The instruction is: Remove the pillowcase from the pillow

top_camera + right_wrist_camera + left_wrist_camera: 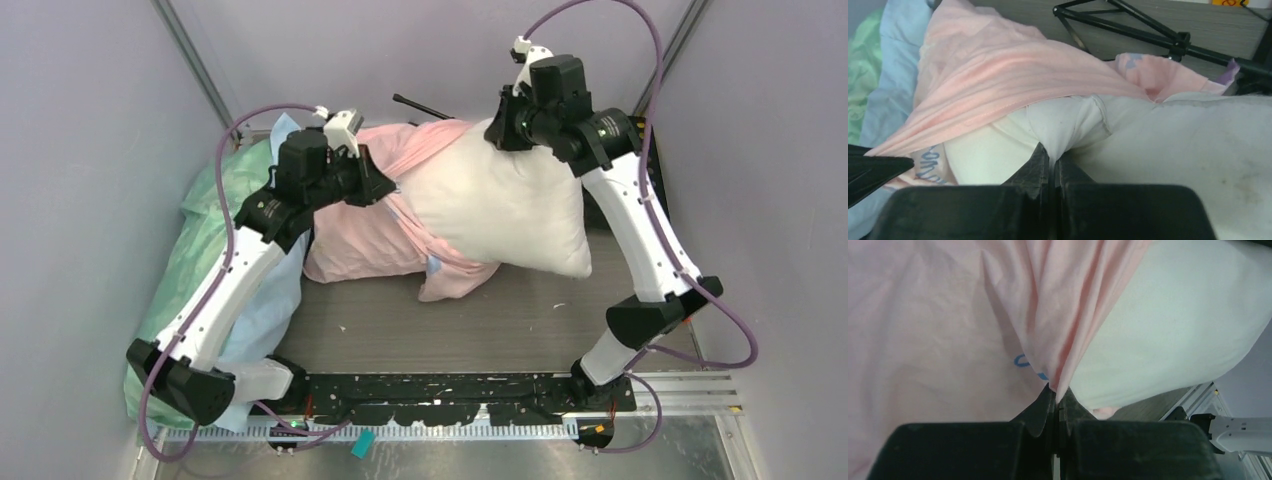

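Left gripper (1055,393) pinches bunched pink pillowcase (948,330) — right gripper (1052,156) pinches plump white pillow (1173,145).

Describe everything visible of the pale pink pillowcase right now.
The soft pale pink fabric pillowcase with blue cursive lettering hangs crumpled above the grey table, bunched over the left end of the plump white pillow, most of which is bare. Taut folds run to the left arm's fingers, shut on a pinch of it. A loose flap trails toward the near edge; light blue bedding lies beside it on the left.
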`<action>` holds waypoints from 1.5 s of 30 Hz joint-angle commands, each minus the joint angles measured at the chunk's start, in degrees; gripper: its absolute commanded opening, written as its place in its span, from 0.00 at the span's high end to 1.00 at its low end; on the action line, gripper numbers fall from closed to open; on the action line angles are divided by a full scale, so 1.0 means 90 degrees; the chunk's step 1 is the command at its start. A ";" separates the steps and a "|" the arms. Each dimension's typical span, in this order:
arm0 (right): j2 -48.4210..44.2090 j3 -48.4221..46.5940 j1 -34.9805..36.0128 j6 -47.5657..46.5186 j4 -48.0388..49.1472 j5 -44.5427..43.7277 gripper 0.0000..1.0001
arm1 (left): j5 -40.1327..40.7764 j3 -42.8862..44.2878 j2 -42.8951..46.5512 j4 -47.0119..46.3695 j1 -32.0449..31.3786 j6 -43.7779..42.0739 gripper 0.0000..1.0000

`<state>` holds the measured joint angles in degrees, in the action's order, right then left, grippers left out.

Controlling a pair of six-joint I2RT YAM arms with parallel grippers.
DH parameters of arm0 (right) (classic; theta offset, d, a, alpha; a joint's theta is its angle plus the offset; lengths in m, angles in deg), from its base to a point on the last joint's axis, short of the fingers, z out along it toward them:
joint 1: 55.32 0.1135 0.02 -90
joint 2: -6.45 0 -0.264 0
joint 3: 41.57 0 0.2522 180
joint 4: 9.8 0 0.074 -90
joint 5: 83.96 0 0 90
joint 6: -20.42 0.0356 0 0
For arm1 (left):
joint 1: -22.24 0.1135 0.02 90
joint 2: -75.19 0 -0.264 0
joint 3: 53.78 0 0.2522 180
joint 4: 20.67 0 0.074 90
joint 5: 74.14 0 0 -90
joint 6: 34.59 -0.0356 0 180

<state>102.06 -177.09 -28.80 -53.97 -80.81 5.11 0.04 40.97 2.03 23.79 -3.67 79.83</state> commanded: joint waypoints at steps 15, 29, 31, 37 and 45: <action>-0.3170 0.6310 -0.0007 0.0877 0.2126 0.1322 1.00 | 0.3206 -0.5080 0.3734 -0.0621 -0.1799 0.1024 0.98; -0.3414 0.6037 0.0984 0.0904 0.2080 0.1502 1.00 | 0.3522 -0.1219 0.2475 0.1476 -0.1809 -0.0783 0.21; -0.3484 0.6002 0.1026 0.0890 0.2058 0.1500 1.00 | 0.3586 -0.0783 0.2139 0.1526 -0.1808 -0.0991 0.14; -0.3572 0.5927 0.1077 0.0880 0.1943 0.1489 1.00 | 0.2800 -0.0130 0.1344 0.1153 -0.1809 -0.1572 0.21; -0.3553 0.5826 0.1170 0.0934 0.1922 0.1476 1.00 | 0.1814 0.0409 0.0240 0.0946 -0.2137 -0.2023 0.21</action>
<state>70.68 -122.31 -19.80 -46.29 -63.50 15.56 21.14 40.52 7.29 34.52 -20.52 65.58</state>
